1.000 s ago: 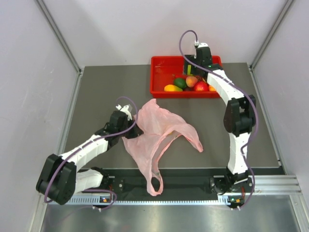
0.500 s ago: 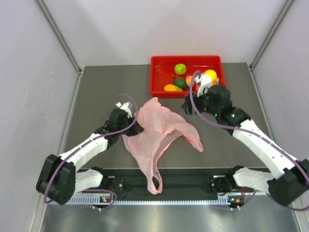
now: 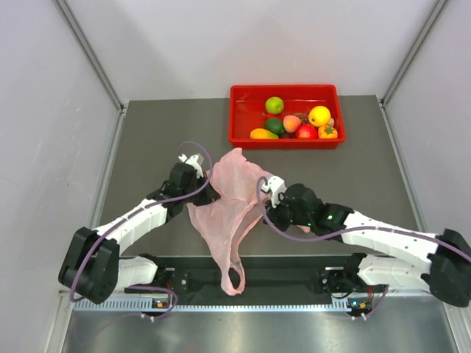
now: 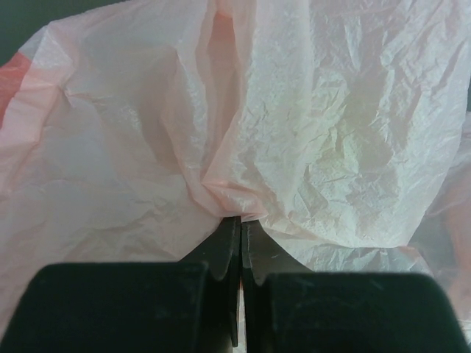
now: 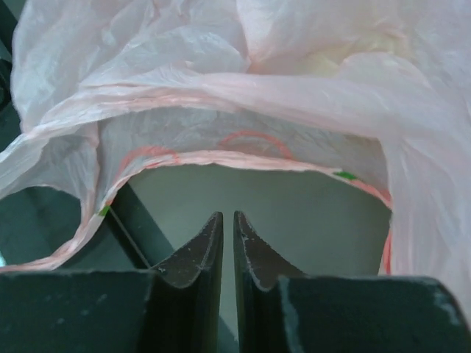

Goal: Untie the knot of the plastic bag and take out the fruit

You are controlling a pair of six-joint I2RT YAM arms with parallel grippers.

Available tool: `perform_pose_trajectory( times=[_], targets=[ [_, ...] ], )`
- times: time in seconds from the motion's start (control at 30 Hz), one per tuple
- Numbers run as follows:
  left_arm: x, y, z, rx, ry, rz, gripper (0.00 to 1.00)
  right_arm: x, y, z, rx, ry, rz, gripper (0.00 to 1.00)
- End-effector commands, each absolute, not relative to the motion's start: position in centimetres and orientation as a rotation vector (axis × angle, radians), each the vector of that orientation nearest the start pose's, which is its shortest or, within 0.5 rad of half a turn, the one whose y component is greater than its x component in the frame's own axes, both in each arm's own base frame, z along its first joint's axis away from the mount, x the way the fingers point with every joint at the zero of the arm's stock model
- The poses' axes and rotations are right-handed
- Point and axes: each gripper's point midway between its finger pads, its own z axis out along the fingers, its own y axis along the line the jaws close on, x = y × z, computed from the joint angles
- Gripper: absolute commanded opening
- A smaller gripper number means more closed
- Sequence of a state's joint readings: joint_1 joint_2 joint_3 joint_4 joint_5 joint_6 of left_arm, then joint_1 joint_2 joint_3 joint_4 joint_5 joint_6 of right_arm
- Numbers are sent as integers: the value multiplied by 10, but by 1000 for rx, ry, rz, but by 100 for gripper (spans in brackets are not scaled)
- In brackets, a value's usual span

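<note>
The pale-pink plastic bag lies crumpled mid-table, one handle loop trailing over the near rail. The knot is out of view. My left gripper is shut on a fold of the bag's left side; its tips pinch the plastic. My right gripper sits at the bag's right, jaws nearly together and holding nothing, just short of the bag's rim. A yellowish shape shows through the plastic. Fruit lies in the red tray: a yellow round one, a peach, a yellow-green oval.
The red tray stands at the back centre and also holds a green round fruit, a red one and a dark green one. A metal rail runs along the near edge. Walls close in both sides.
My right arm swung from over the red tray down to the bag's right side, and its jaws closed from wide open. The left gripper kept its hold on the bag.
</note>
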State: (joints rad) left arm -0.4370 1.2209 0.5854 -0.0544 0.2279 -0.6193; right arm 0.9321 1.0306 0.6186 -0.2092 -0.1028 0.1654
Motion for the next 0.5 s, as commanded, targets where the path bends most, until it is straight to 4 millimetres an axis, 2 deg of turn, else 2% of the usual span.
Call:
perform_pose_trajectory(
  times=[0.0, 0.07, 0.13, 0.17, 0.23, 0.27, 0.37, 0.43, 0.47],
  targets=[
    [288, -204, 112, -73, 2285, -835, 0, 182, 295, 126, -852, 2004, 743, 13],
    [290, -205, 116, -71, 2277, -836, 0, 191, 305, 118, -840, 1995, 730, 16],
    [291, -205, 117, -67, 2275, -835, 0, 205, 305, 111, -802, 2002, 661, 29],
    [290, -205, 117, -65, 2276, -833, 0, 211, 307, 101, -800, 2014, 627, 42],
    [291, -205, 117, -63, 2278, -829, 0, 227, 308, 100, -763, 2008, 559, 55],
    [292, -205, 117, -62, 2279, -826, 0, 233, 307, 91, -754, 2025, 514, 67],
    [293, -204, 117, -55, 2281, -818, 0, 259, 300, 95, -640, 2000, 385, 88],
    [294, -204, 117, -52, 2279, -808, 0, 269, 303, 102, -609, 1964, 371, 96],
    [294, -203, 116, -49, 2281, -802, 0, 273, 302, 100, -612, 1959, 342, 100]
  ],
)
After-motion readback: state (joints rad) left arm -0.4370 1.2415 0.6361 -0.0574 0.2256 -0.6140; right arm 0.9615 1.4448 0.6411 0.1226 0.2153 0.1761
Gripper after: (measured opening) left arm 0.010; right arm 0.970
